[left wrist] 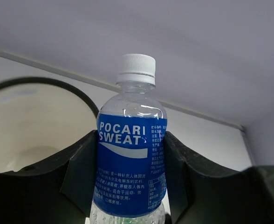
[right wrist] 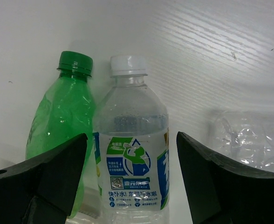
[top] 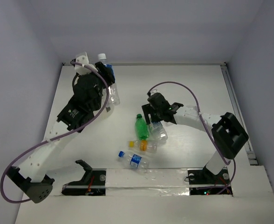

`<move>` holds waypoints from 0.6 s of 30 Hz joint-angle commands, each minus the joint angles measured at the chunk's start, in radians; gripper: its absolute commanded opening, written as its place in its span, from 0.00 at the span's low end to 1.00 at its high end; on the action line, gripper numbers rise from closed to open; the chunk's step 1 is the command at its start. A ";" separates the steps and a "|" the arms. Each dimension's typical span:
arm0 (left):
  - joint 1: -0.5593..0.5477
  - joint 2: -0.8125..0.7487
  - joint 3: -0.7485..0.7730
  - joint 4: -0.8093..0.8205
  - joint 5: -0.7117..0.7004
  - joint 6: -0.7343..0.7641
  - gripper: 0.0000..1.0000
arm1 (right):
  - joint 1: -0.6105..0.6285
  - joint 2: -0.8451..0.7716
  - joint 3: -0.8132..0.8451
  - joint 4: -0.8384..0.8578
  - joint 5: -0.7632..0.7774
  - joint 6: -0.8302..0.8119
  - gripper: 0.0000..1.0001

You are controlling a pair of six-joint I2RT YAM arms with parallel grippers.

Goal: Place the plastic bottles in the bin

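My left gripper (left wrist: 131, 144) is shut on a clear bottle with a blue Pocari Sweat label (left wrist: 130, 163) and holds it upright at the far left (top: 106, 69). The white bin's black rim (left wrist: 44, 82) shows just behind and left of it; in the top view my arm hides the bin. My right gripper (right wrist: 132, 140) is open, with a jaw on each side of a lying clear bottle with a blue-green label (right wrist: 133, 158), not touching it. This bottle also shows in the top view (top: 158, 131). A green bottle (right wrist: 58, 116) lies against that bottle's left side.
A crumpled plain clear bottle (right wrist: 249, 137) lies right of the right gripper. Nearer me lie an orange-label bottle (top: 144, 145) and a blue-label bottle (top: 133, 160). A grey wall stands behind the table's far edge.
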 commanded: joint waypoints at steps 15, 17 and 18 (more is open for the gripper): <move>0.272 0.256 0.081 0.519 -0.386 0.542 0.34 | 0.010 0.036 0.015 0.049 0.020 -0.021 0.64; 0.272 0.278 0.038 0.642 -0.406 0.588 0.34 | 0.010 0.027 0.009 0.059 0.023 -0.018 0.63; 0.272 0.282 0.021 0.692 -0.418 0.640 0.33 | 0.010 0.021 0.005 0.062 0.023 -0.016 0.62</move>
